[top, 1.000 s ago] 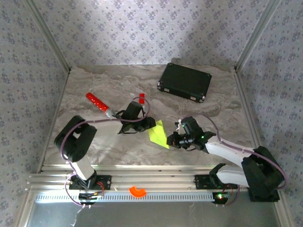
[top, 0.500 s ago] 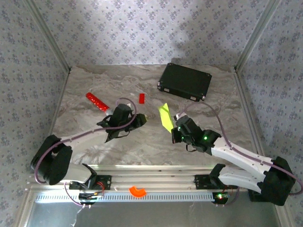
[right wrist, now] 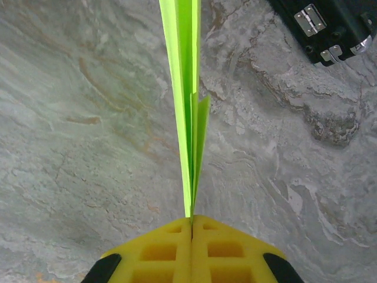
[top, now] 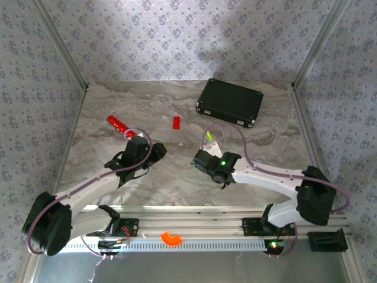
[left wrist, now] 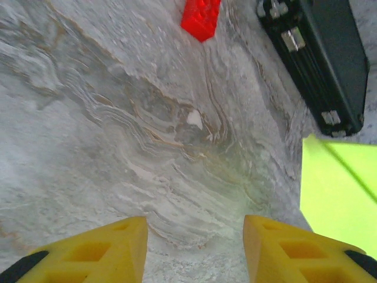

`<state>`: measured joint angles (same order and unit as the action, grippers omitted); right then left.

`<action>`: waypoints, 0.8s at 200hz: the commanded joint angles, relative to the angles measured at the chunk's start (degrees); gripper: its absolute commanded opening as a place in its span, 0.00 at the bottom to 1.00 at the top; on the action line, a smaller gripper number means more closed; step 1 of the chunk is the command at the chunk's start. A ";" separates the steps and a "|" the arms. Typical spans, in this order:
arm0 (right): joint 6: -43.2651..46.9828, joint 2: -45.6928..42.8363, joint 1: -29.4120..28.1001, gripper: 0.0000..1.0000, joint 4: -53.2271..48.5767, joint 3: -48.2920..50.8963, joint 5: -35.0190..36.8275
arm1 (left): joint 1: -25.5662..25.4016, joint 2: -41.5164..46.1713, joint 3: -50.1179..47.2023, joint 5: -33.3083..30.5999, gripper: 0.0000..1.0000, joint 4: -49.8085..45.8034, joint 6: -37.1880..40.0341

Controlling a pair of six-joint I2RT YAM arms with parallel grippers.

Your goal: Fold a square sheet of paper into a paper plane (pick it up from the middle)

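Note:
The square sheet of paper is folded into a slim, layered lime-green dart, the paper plane (right wrist: 185, 88). It stands edge-on above the marble table. My right gripper (right wrist: 191, 221) is shut on its near end, with the folds running away between the yellow fingers. From above, the paper plane (top: 208, 137) pokes out beyond my right gripper (top: 202, 155) near the table's middle. My left gripper (top: 158, 151) hovers to its left, apart from it. In the left wrist view, the left gripper (left wrist: 195, 236) is open over bare marble, and the paper plane (left wrist: 336, 188) shows at the right edge.
A black case (top: 230, 101) lies at the back right, with a small red block (top: 175, 122) left of it. A red stick (top: 119, 126) lies at the left. An orange ring piece (top: 171, 238) sits on the front rail. Patterned walls enclose the table.
My right gripper has carried the paper towards the table's middle and turned it edge-on. My left gripper has drawn back to the left, away from the paper, and its fingers have spread wider.

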<state>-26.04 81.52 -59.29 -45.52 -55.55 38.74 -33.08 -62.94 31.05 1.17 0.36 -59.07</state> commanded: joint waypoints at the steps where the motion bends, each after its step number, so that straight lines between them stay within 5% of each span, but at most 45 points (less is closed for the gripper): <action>1: 1.41 4.13 -1.91 0.02 -3.27 -2.80 2.35 | 1.26 3.82 -1.49 -3.22 0.48 -4.20 -0.79; 41: 6.59 12.80 -6.14 0.06 0.00 -5.27 -4.61 | 2.60 8.25 -4.02 -4.51 0.48 -5.99 -1.53; 67: 7.38 16.36 -6.11 0.10 1.86 -7.33 -15.43 | 2.96 9.25 -4.69 -4.42 0.48 -6.08 -1.75; 108: 6.86 10.32 0.11 0.40 12.88 -5.27 -39.59 | 3.06 8.76 -4.73 -3.42 0.49 -5.99 -1.20; 160: -0.65 -0.81 16.28 0.40 27.39 6.01 -57.78 | 3.03 5.54 -4.26 -0.43 0.48 -3.22 -0.59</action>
<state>-21.12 84.68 -50.15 -26.85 -55.07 -5.39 -30.35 -55.83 26.39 -1.50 -4.47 -60.27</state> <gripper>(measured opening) 0.413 0.487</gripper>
